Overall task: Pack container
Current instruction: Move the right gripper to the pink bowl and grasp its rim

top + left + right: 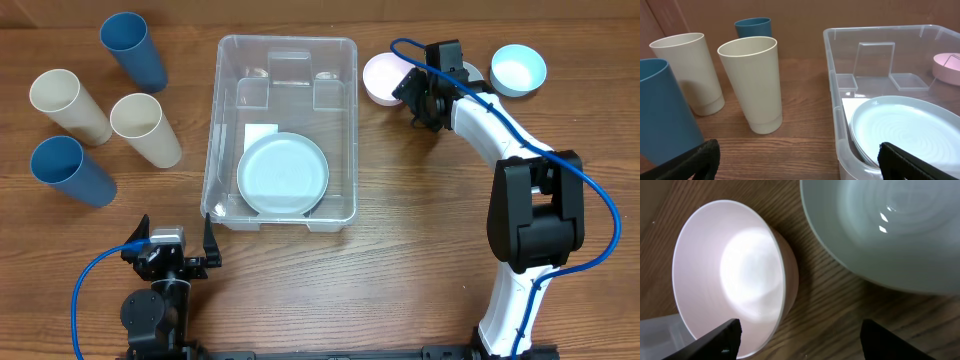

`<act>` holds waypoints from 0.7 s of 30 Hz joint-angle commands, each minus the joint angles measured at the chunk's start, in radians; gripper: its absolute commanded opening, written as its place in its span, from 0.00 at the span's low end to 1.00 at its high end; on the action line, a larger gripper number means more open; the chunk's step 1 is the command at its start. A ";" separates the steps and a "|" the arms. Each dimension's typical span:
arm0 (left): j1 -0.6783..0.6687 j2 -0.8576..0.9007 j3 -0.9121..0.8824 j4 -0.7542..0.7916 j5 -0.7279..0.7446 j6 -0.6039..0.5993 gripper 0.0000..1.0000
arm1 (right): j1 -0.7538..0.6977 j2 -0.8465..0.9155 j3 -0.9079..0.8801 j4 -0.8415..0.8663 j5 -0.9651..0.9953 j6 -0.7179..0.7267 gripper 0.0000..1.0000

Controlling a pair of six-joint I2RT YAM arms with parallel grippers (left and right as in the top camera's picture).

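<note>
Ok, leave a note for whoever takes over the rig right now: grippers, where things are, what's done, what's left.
Left gripper: open, empty, by the near left corner of the container.
Right gripper: open, empty, at the pink bowl, not gripping it.
Done: one pale plate lies flat in the container.
Left: the pink bowl and light blue bowl to the container's right and four cups to its left are on the table, not yet packed.
</note>
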 commanded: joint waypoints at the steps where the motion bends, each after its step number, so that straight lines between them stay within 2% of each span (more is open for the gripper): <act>1: 0.006 -0.010 -0.003 0.000 -0.003 0.012 1.00 | 0.006 0.002 0.008 0.073 -0.035 -0.005 0.77; 8: 0.006 -0.010 -0.003 0.000 -0.003 0.012 1.00 | 0.011 0.081 0.008 0.111 -0.051 0.002 0.71; 16: 0.006 -0.010 -0.003 0.000 -0.003 0.012 1.00 | 0.011 0.103 0.008 0.091 -0.054 0.001 0.18; 19: 0.006 -0.010 -0.003 0.000 -0.003 0.012 1.00 | 0.011 0.102 0.025 0.023 -0.053 -0.006 0.06; 21: 0.006 -0.010 -0.003 0.000 -0.003 0.012 1.00 | 0.010 0.087 0.050 -0.043 -0.053 -0.015 0.04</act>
